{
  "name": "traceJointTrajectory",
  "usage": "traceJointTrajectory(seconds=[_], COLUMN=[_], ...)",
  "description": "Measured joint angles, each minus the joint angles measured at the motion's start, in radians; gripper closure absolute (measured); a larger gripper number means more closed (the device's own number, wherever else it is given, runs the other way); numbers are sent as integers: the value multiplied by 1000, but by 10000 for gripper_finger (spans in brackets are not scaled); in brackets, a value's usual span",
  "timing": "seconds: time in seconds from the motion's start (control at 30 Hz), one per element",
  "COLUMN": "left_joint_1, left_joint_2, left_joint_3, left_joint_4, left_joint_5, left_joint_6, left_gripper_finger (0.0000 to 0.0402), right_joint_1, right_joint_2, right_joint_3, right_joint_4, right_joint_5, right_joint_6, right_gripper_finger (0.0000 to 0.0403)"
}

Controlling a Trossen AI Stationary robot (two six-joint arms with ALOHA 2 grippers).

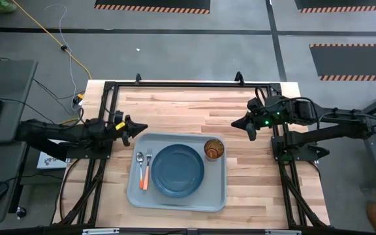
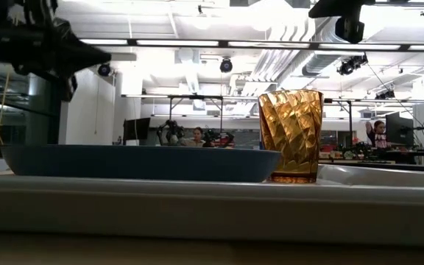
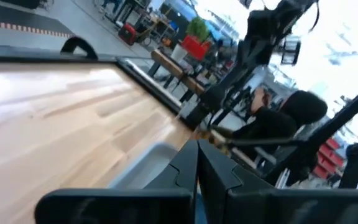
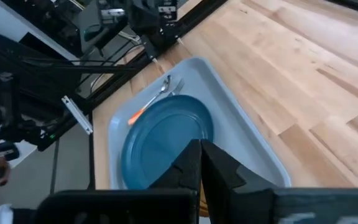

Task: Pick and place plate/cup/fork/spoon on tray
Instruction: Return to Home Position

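Progress: all four pieces already lie on the tray point(image 1: 133, 193), and none of them is on the bare table point(image 1: 175, 104). I judge the placing part as finished.
What is left: as far as I can see, only that the arms go to their rest pose. Both are off the tray and carry nothing.
Tray: it sits on the front middle of the table, between the two arms, with its long side running from one arm toward the other.
Plate point(image 1: 178, 170): it lies flat in the middle of the tray and takes most of its floor. Nothing is on it.
Cup point(image 1: 214, 149): it stands upright in the back right corner of the tray, just beside the plate's rim. I cannot tell if the two touch. In the low view the cup looks empty.
Spoon point(image 1: 140, 158): it is on the left strip of the tray, outermost, with its bowl pointing to the back.
Fork point(image 1: 149, 158): it lies between the spoon and the plate, along the spoon and very close to it.
Left gripper point(image 1: 142, 128): it hangs over the wood just behind the tray's back left corner. Its fingers are pressed together with nothing between them.
Right gripper point(image 1: 235, 123): it is over bare wood behind the back right corner, somewhat farther from the tray. Its fingers are pressed together too, and it is empty.
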Motion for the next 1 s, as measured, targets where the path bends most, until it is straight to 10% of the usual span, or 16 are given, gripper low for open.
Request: traceJointTrajectory(seconds=[0.23, 0.57, 1.0], left_joint_1=[-6, 73, 80], left_joint_2=[-124, -198, -195], left_joint_3=[-53, -52, -52], left_joint_4=[-129, -135, -209], left_joint_5=[23, 351, 194], left_joint_6=[47, 136, 314], left_gripper_finger=[401, 401, 401], right_joint_1=[0, 0, 4], right_joint_2=[0, -1, -91], right_joint_3=[0, 0, 0], right_joint_4=[1, 2, 3], right_joint_5=[-49, -66, -83], right_joint_6=[66, 17, -83], right_gripper_finger=[403, 403, 403])
